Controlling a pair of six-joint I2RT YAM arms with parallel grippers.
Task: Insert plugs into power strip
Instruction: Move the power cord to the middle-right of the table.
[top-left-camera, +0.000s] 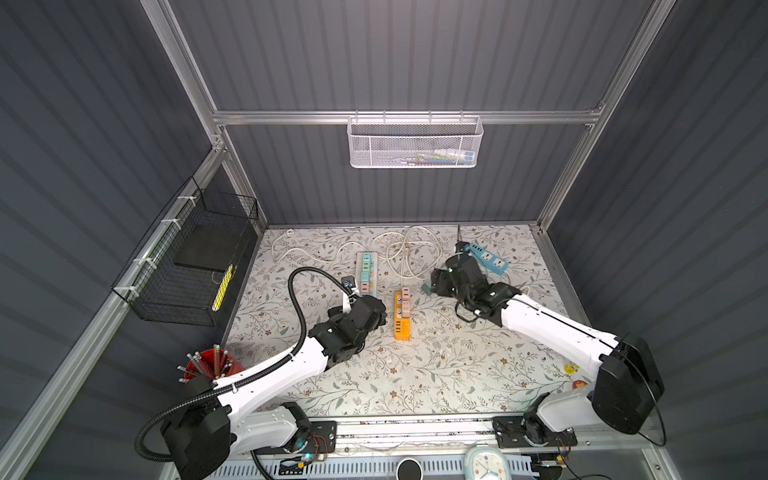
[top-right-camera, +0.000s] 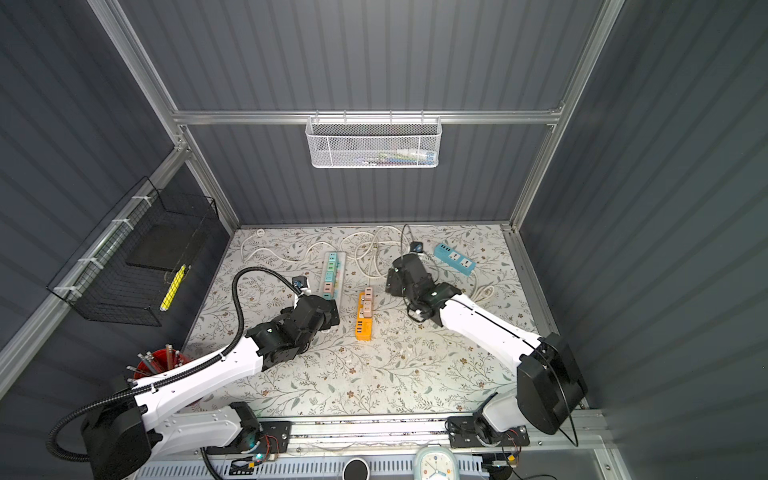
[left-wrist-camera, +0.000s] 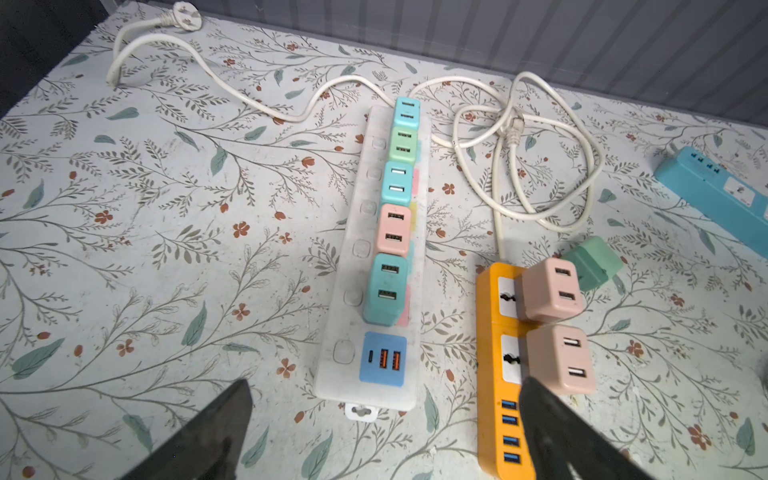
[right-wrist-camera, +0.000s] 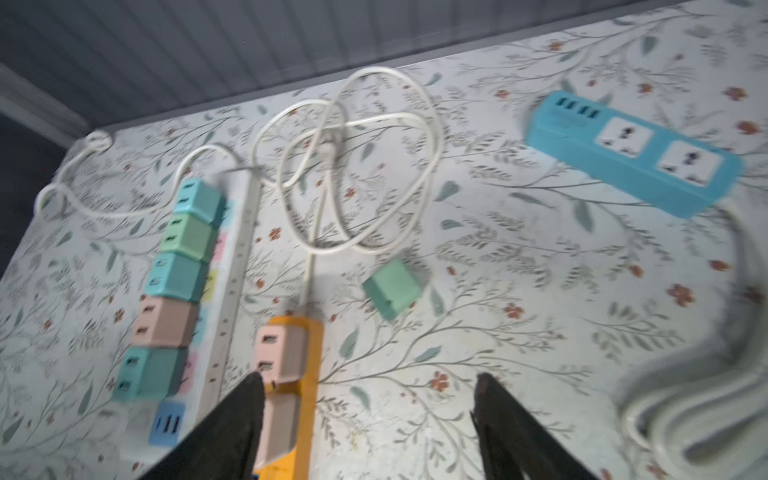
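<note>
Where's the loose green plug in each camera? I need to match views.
Top view: loose green plug on the table by the right arm's tip, past the orange power strip's cord end.
Top view: not visible, apparently behind the right arm.
Left wrist: beside the strip's cord end, behind a pink plug.
Right wrist: apart from the strip's cord end.
Shared landmark: the orange power strip.

The plugs (left-wrist-camera: 393, 230) look like matt pastel plastic, softly rounded. The orange power strip (left-wrist-camera: 489, 432) is smooth plastic with a slight sheen; the white power strip (left-wrist-camera: 345, 324) just beside it looks cloudy and scuffed. The cord (left-wrist-camera: 500, 224) coiled behind the orange strip has a smooth, rubbery skin. Under it, the table cover (left-wrist-camera: 166, 232) is a matt printed floral sheet, grubby in spots. Well behind the orange strip, the frame rail (top-left-camera: 291, 117) is bare brushed metal, its hanging basket (top-left-camera: 415, 145) white-coated mesh.
</note>
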